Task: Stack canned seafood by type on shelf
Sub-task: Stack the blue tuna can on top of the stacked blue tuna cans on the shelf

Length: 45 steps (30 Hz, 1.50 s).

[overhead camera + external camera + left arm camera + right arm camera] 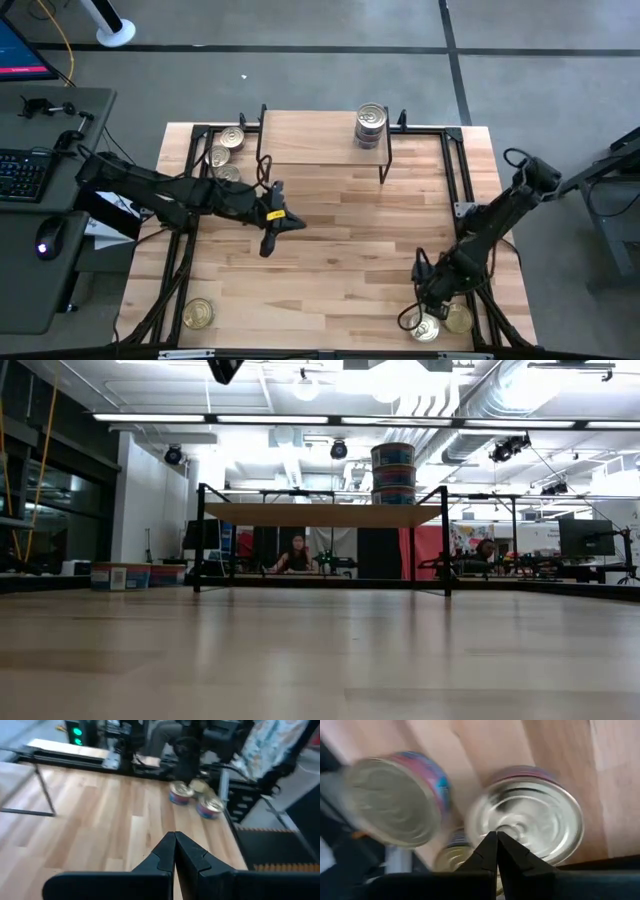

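Three tins (372, 125) are stacked on the shelf (320, 138) at the table's far edge, and the low view shows the same stack (393, 472). More tins lie at the far left (226, 155), and one sits at the near left corner (197, 314). At the near right corner is a further cluster (457, 318). My right gripper (428, 308) points down over this cluster, shut, its tips (496, 839) at one silver lid (540, 815). My left gripper (267, 246) hangs shut over the table's middle, holding nothing. My right gripper stands shut, pointing steeply down, over the lid of one tin (520, 827). I cannot tell whether its tips touch the lid.
Black metal frames run along the table's left and right edges (468, 190). The shelf stands on thin black legs (445, 540) with free room under it. A desk with a keyboard (20, 175) sits beyond the left edge. People sit in the room behind (296, 555).
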Motion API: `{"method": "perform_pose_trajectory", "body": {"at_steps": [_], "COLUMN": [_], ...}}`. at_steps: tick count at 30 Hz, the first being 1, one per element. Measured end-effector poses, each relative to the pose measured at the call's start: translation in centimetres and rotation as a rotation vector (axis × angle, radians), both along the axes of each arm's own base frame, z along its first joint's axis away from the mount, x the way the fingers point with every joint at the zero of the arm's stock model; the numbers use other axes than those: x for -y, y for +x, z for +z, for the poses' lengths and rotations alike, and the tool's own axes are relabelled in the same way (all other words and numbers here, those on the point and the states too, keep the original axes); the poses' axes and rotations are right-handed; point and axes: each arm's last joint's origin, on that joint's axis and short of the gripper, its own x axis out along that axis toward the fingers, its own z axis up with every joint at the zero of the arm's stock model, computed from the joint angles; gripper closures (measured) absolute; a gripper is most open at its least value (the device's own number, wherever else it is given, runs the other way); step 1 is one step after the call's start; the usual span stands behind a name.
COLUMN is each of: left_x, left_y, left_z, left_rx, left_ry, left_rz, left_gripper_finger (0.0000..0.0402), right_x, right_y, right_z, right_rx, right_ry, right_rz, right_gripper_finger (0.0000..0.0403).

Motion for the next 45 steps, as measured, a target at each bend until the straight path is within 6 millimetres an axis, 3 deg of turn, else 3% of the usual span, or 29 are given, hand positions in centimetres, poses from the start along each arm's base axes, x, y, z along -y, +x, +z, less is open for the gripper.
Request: {"method": "perform_pose_trajectory", "body": {"at_steps": [6,10,18,25,29,32,35,37,41,45], "left_x": [1.7,3.2,6.0,6.2,5.8,5.3,4.8,4.4,3.5,2.9], "left_y": [-1.0,-1.9,-3.7,-5.7,-6.0,-5.9,-5.6,-5.4,-4.9,-4.0], "left_z": [-1.0,-1.7,-6.9,-11.3,-12.1,-12.3,-12.4,-12.4,-12.2,-12.3], "left_rx": [-0.124,-0.175,-0.114,-0.17,-0.18,-0.178,-0.18,-0.178,-0.161,-0.149], "left_ry": [-0.024,-0.02,-0.175,-0.26,-0.218,-0.152,-0.081,-0.039,0.029,0.045], "left_rz": [-0.03,0.019,0.163,0.267,0.288,0.28,0.272,0.268,0.264,0.241], "left_gripper_finger": [0.0401,0.0402,0.0402,0.0402,0.0402,0.0402,0.0401,0.0402,0.0401,0.0401], "right_x": [-0.2,-0.2,2.0,4.2,5.9,7.3,8.9,9.6,10.1,9.6], "right_y": [0.7,2.9,10.0,17.9,22.0,23.7,23.5,23.0,21.3,19.0], "right_z": [-1.9,-2.6,-2.9,-3.7,-2.4,0.3,3.2,3.8,4.1,2.0], "right_rx": [-0.025,0.086,0.37,0.609,0.719,0.756,0.721,0.687,0.639,0.571], "right_ry": [-0.091,-0.076,-0.189,-0.234,-0.278,-0.312,-0.334,-0.325,-0.295,-0.235], "right_rz": [0.031,0.066,0.124,0.255,0.353,0.398,0.422,0.425,0.39,0.312], "right_gripper_finger": [0.0403,0.0403,0.0403,0.0403,0.0403,0.0403,0.0403,0.0403,0.0403,0.0403]}}
